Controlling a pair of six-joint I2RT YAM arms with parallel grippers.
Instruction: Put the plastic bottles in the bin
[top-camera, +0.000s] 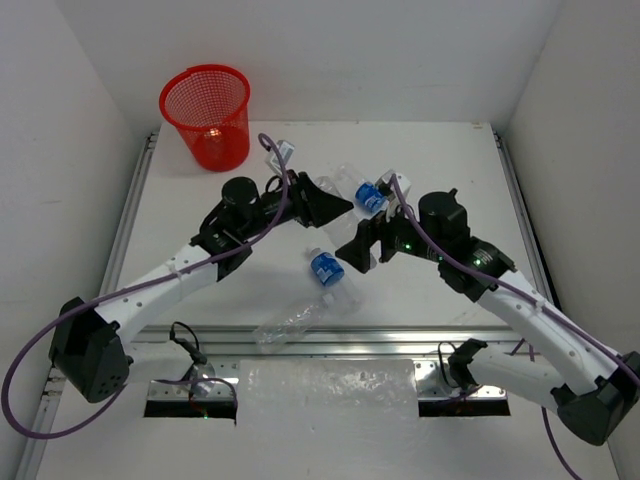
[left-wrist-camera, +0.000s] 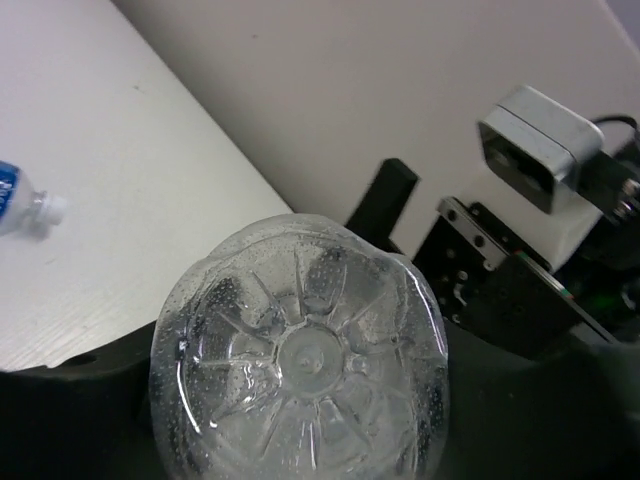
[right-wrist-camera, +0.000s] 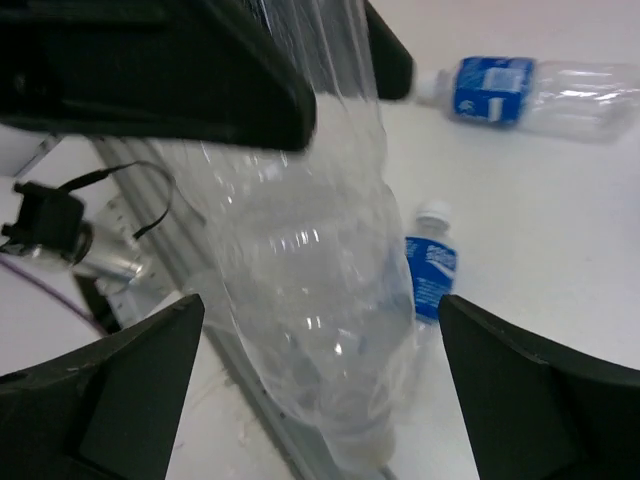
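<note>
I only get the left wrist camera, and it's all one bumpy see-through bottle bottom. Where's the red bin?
Observer: The bin stands at the far left corner of the table, off to the left of your left gripper.
Operator: Is the other claw grabbing my bottle too?
Observer: No. The right wrist view shows the right gripper open, its fingers clear of the bottle on both sides.
Operator: Any more bottles to get?
Observer: Yes, an unlabelled clear bottle lies by the table's near edge.
</note>
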